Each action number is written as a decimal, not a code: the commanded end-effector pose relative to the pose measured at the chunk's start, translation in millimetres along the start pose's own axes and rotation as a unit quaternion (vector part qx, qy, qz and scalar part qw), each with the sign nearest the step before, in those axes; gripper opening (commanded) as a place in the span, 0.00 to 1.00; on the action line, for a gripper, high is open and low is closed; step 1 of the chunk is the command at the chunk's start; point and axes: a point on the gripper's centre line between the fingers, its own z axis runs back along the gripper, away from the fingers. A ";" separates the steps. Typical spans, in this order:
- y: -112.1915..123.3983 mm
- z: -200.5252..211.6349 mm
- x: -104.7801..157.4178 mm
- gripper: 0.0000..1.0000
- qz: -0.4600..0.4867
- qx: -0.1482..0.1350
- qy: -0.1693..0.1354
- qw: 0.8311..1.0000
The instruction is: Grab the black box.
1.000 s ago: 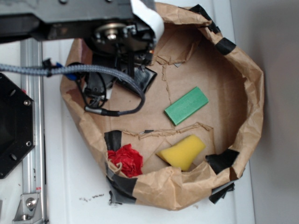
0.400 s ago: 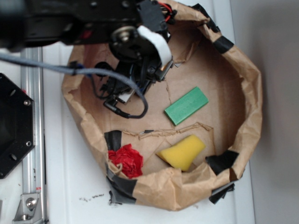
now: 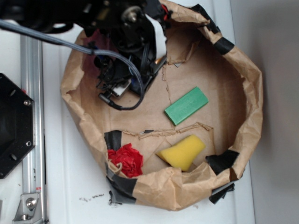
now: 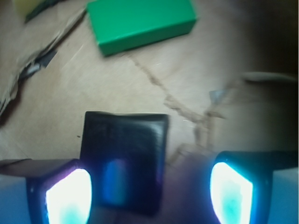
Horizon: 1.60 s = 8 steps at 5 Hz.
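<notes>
Below my wrist camera, the black box (image 4: 124,161) lay flat on the brown paper, off-centre between my fingers: it sat close against the left pad (image 4: 67,196), while the right pad (image 4: 231,191) stood well clear of it. My gripper (image 4: 149,193) was spread wide and held nothing. From the exterior view my own arm hid most of the box, so I could only place it at the upper left of the paper nest (image 3: 252,93).

I judged the risk to be in that lopsided fit. If I closed as I stood, the left finger would likely meet the box first and shove it, or come down on its top edge; the glossy, rounded sides could let it squirt out.

Crumpled, torn paper made an uneven floor, its raised rim patched with black tape (image 3: 223,160). A green block (image 4: 140,23) lay nearby, with a yellow sponge (image 3: 182,151) and red crumpled wad (image 3: 126,159) farther off. A black hexagonal plate (image 3: 14,126) sat outside on the white table (image 3: 70,182).
</notes>
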 end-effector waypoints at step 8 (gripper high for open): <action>3.7 -0.8 24.3 0.00 -0.044 -0.033 0.006 0.998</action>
